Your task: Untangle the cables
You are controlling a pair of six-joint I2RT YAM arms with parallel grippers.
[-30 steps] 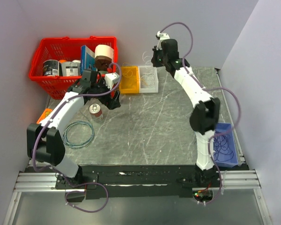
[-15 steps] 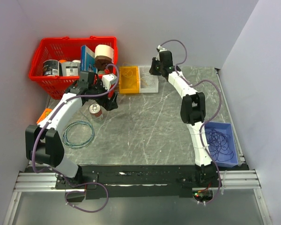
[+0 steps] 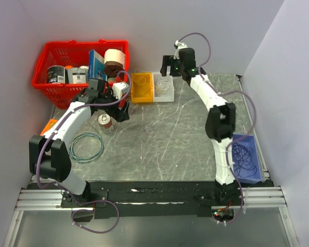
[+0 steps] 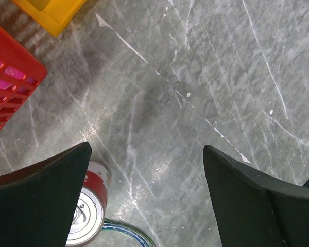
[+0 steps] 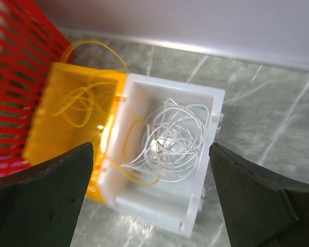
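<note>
Beneath the right gripper [image 5: 149,152], fingers spread wide, white cables [image 5: 175,128] lie in a white bin [image 5: 171,86]. A yellow cable [image 5: 125,152] strays in nearer the left finger; closing now could snag both together. The left gripper [image 4: 147,149] gapes too, over the table [image 4: 221,77].

The left arm [image 3: 74,116] rises from its base and bends at the elbow, reaching toward the far left. The left end effector [image 4: 147,154] points downward, its two dark fingers [image 4: 46,190] spread wide. The right arm [image 3: 206,92] stretches well back and slightly inward. The right end effector [image 5: 152,152] faces more sideways than down, its fingers wide apart.
</note>
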